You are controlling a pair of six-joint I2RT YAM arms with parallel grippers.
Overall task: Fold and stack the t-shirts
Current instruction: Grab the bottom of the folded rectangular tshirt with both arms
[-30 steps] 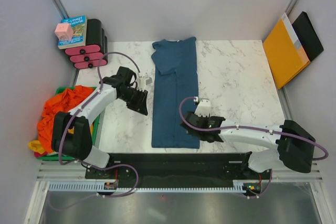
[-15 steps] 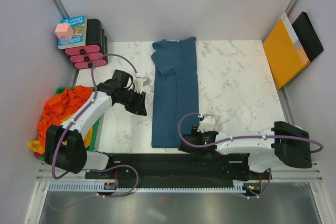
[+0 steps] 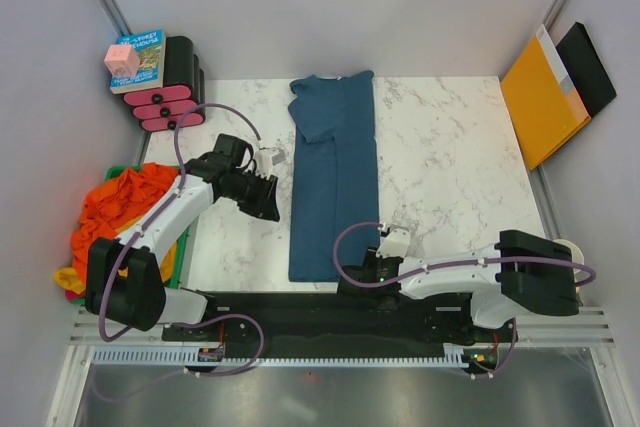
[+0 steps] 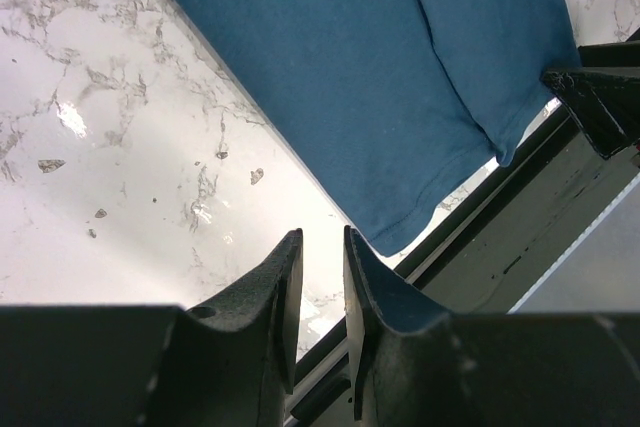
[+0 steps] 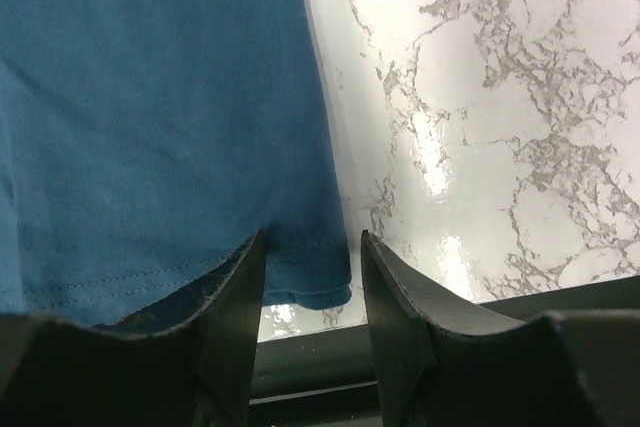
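Covering most of the floor of a cell with pale grey walls, the white marble table [image 3: 450,167] carries the dark teal-blue t-shirt [image 3: 335,177]. It lies flat in the middle as a long narrow strip, with the collar at the far edge and the hem at the near edge. A black base rail [image 3: 300,305] runs along the near side.

Left of the table, the orange t-shirt [image 3: 125,207] is heaped in a green crate [image 3: 182,247], and a bit of the yellow t-shirt [image 3: 66,277] shows under it. In the far left corner a book [image 3: 145,55] and a pink cube [image 3: 121,59] rest on a black and pink stack [image 3: 172,97]. At the right wall lean an orange envelope [image 3: 540,107] and a black folder [image 3: 590,67].

The left gripper [image 4: 320,272] hangs over bare marble just beside the left edge of the strip. Its fingers are close together with only a thin slit between them, and they grasp nothing. The right gripper [image 5: 312,247] is spread apart at the near right corner of the hem. One finger is over the cloth and the other over the marble, and it is not clamped.

Compared with one second ago, the right arm has drawn toward the near edge and now lies low along the rail. The left arm has pulled back a little from the shirt and has not changed in the last half second. The shirt lies as before.
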